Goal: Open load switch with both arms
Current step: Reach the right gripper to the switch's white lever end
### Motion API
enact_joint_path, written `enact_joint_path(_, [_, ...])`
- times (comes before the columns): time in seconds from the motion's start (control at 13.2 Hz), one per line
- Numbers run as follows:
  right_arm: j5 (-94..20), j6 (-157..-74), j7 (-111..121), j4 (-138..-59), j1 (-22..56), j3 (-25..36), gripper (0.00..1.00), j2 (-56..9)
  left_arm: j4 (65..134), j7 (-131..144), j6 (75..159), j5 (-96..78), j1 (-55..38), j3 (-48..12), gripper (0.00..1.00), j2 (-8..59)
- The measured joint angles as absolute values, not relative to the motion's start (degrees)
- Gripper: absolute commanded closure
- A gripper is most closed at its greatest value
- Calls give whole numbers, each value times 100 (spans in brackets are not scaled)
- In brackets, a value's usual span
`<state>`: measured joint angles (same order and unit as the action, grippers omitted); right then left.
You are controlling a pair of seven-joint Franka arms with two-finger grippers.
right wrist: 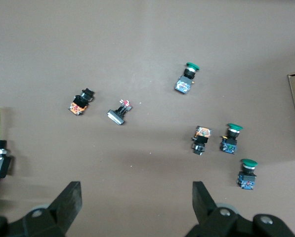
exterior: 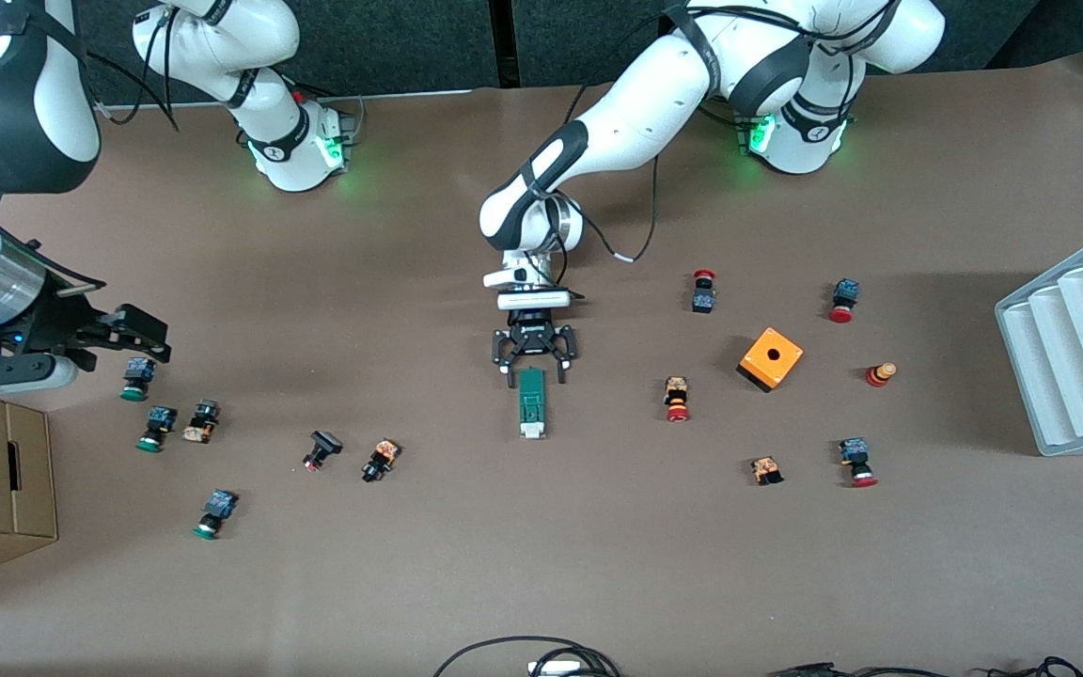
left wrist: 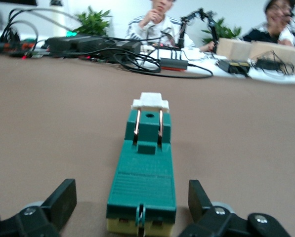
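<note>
Load switch (exterior: pixel 530 403) lies flat near the middle of the bench (exterior: pixel 598 564), long axis running toward the front camera, white end piece at the nearer end. Left pincer (exterior: pixel 536 373) is low over the switch's end nearest the robots, fingers (left wrist: pixel 58 202) apart and straddling the green body on both sides; in the left wrist view there is bench showing between each finger and the switch, so no contact yet by my reading. Right pincer (exterior: pixel 128 331) hangs over the right arm's end of the bench, above a cluster of green-capped push buttons (right wrist: pixel 188 79), also spread wide and holding nothing; that arm appears to be moving. Step in hand, as I judge it: left arm secures the body. To do it well, keep the pincer centred on the body, lower until the fingers sit against the side walls rather than the top edge, then close squarely so the switch does not skew on the bench. The right arm would then need to come across for the white end piece. Hard to make out: the latch or hinge, and which part is meant to move. The near face under the left wrist camera is cut off, and the right wrist view catches only a sliver of the switch's green edge.
</note>
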<state>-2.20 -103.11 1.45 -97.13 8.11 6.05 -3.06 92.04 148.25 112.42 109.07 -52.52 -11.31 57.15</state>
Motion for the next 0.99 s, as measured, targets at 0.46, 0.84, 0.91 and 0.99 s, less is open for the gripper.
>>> enact_joint_path(0.46, [-627,-10356,-1917,-9343,1372,572,0,-1032,9089,14784,11028,10945,-5303,-1133,1,5847])
enact_joint_path(0.84, [-651,-10370,-4568,-8696,2141,553,0,-1771,8932,14812,10750,10933,-5424,-1094,6,6009])
enact_joint_path(0.91, [-651,-10371,-5102,-8630,2306,551,0,-1886,8931,14812,10744,10926,-5426,-1094,7,6009])
enact_joint_path(0.99, [-651,-10371,-5627,-8540,2470,549,0,-2026,8928,14812,10740,10922,-5427,-1095,14,6010])
